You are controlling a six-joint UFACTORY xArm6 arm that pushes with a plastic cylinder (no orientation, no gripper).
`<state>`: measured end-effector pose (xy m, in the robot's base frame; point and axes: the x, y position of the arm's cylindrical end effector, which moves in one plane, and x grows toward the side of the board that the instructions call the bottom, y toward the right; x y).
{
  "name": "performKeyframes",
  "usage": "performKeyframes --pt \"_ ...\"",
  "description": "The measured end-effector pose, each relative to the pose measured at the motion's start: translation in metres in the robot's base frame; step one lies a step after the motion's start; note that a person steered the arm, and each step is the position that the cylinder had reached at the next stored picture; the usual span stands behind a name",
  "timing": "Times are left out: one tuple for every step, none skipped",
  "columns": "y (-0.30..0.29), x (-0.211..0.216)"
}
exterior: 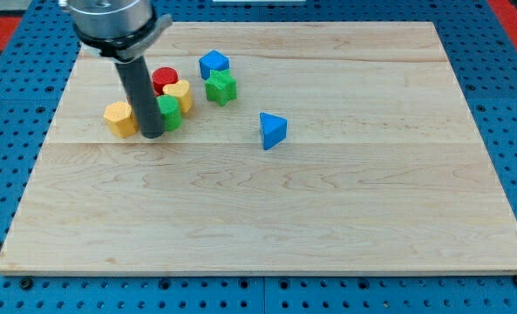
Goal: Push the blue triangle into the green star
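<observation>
The blue triangle (273,130) lies on the wooden board (267,227) near its middle, apart from the other blocks. The green star (221,86) sits up and to the left of it, just below a blue block (214,64). My tip (152,135) rests on the board at the view's left, between a yellow block (119,118) and a green block (168,112), touching or nearly touching both. It is well left of the blue triangle.
A red cylinder (164,79) and a second yellow block (179,93) sit close together just right of the rod. The board lies on a blue perforated table (502,78).
</observation>
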<state>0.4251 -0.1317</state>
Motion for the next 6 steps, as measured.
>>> performKeyframes --pt "0.012 0.003" --pt "0.036 0.055" --pt "0.121 0.076" --pt "0.135 0.037" --pt "0.126 -0.006" --pt "0.116 -0.022"
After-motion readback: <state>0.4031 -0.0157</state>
